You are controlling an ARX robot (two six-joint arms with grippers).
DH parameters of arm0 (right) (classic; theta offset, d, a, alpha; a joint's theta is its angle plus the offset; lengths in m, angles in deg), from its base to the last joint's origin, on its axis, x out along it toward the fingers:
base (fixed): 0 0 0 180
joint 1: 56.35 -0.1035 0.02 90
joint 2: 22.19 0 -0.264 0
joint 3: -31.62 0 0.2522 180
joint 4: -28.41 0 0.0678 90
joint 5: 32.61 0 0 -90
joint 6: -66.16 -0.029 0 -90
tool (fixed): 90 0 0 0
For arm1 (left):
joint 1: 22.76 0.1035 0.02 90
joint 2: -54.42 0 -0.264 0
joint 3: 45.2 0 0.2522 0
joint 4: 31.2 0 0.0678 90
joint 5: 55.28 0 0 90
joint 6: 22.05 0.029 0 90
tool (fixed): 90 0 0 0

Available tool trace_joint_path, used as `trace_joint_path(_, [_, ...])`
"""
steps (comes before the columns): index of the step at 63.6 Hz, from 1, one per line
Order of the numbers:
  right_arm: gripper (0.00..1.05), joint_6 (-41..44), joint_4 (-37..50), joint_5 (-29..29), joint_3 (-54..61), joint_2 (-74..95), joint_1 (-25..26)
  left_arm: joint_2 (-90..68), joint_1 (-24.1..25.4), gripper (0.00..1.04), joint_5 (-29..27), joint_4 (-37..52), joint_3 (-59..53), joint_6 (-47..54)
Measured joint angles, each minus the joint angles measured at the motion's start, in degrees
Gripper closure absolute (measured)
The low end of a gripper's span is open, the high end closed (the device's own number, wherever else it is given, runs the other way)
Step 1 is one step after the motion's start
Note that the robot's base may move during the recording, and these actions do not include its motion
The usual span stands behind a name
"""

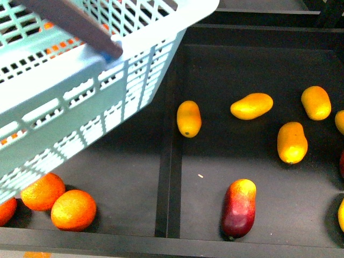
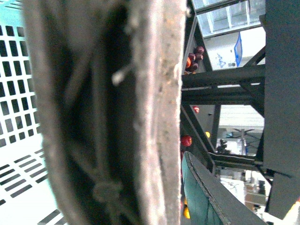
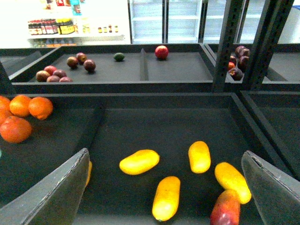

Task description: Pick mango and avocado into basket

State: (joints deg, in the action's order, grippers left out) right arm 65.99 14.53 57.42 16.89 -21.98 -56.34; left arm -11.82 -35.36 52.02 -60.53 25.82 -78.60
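The light turquoise basket (image 1: 80,91) hangs tilted at the upper left of the front view, above the shelf. Its brown handle (image 2: 108,112) fills the left wrist view, and my left gripper (image 2: 157,187) is shut on it; only one dark finger (image 2: 211,197) shows. Several yellow mangoes (image 1: 188,118) and a red-and-yellow mango (image 1: 239,207) lie in the black bin on the right. My right gripper (image 3: 165,154) hovers open above them, with a yellow mango (image 3: 166,197) below the gap. A small dark green avocado (image 3: 119,56) lies in the far tray.
Oranges (image 1: 73,209) sit in the left bin under the basket, behind a black divider (image 1: 164,183). The far tray also holds dark purple fruits (image 3: 61,71) and a red fruit (image 3: 161,51). A dark shelf post (image 3: 229,42) stands at the back right.
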Motion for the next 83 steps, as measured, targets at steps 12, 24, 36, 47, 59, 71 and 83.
trace_joint_path(12, [0.09, 0.0, 0.0, -0.1, 0.0, 0.0, 0.0, -7.8, -7.8, 0.78, 0.8, -0.6, 4.3, 0.5])
trace_joint_path(24, [0.09, 0.0, 0.0, 0.0, 0.0, 0.0, 0.0, -11.3, -15.5, 0.78, 0.7, -1.4, 6.8, 0.2])
trace_joint_path(36, [0.09, 0.0, 0.0, 0.0, 0.0, 0.0, 0.0, -11.3, -17.8, 0.78, 0.3, -1.7, 7.3, 0.8])
trace_joint_path(47, [0.09, 0.0, 0.0, 0.0, 0.0, 0.0, 0.0, -11.3, -17.8, 0.78, 0.3, -1.7, 7.3, 0.8])
trace_joint_path(59, [0.09, -1.9, -2.9, -0.5, -1.0, 1.4, 0.2, -11.3, -17.8, 0.78, 0.2, -1.7, 7.3, 0.8])
trace_joint_path(71, [0.09, -12.0, -16.4, -9.6, -9.1, 22.6, 11.3, -11.3, -17.8, 0.78, 0.1, -1.7, 7.3, 1.0])
trace_joint_path(83, [0.09, -9.0, 2.3, -16.0, -13.4, 46.2, 24.4, -11.3, -17.8, 0.78, 0.1, -1.7, 7.3, 0.9])
